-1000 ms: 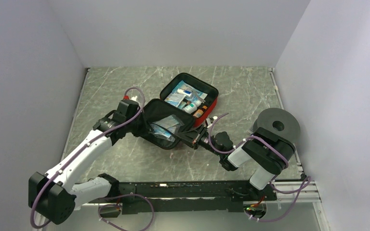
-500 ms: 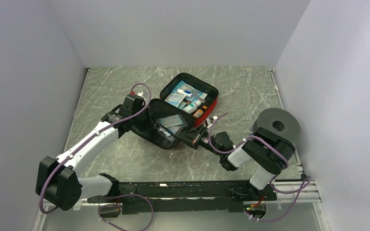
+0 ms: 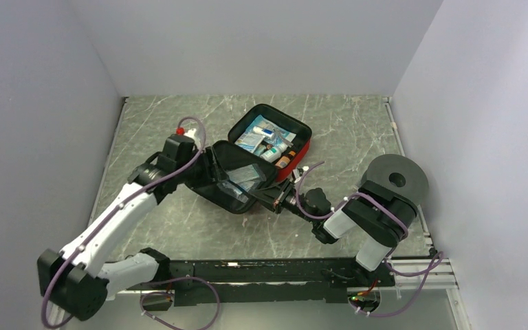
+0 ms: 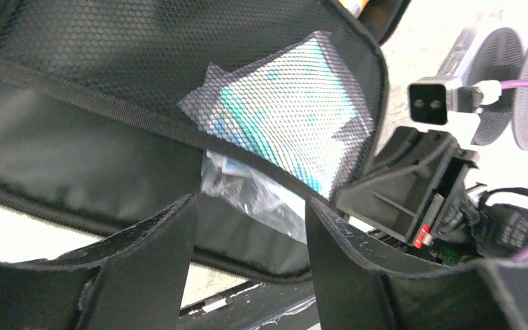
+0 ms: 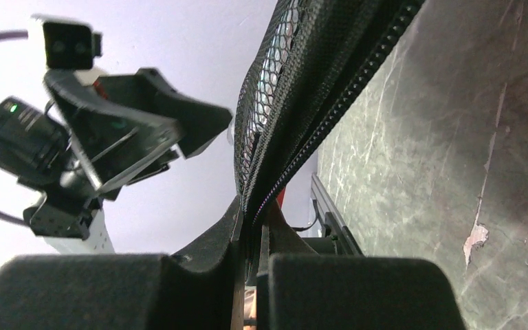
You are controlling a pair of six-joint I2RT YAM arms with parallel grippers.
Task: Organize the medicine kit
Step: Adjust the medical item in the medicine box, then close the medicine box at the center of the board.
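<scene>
Grey marbled tabletop (image 3: 179,227), boxed in by white walls on three sides.

- Nearest the near edge, the right gripper (image 3: 268,197) is seen closed hard on the zip rim of the lid (image 3: 237,180). The lid is held tilted up off the tabletop by that pinch.
- By the right edge a grey disc (image 3: 393,179) is noted, well apart from the case.
- At the lid's left rim the left gripper (image 3: 203,163) is found with its fingers (image 4: 151,261) spread and nothing held. The rim and mesh pocket (image 4: 179,62) are seen just beyond the tips.
- Flat packets (image 4: 282,117) are tucked behind the mesh.
- About mid-tabletop the medicine kit (image 3: 302,152) is laid open. Its base lies farther back, crowded with small tubes and bottles (image 3: 271,148).

Handling, as judged:
- The case is taken to be light and soft-shelled, with a flexible body and a rim stiffened by zip tape.
- The lid is likely to sag or twist if pinched at one point only.
- Hold is best taken on the zip rim, at opposite sides.
- The mesh should be avoided, since it could snag or stretch.
- Loose contents could be spilled if the base is dragged.
</scene>
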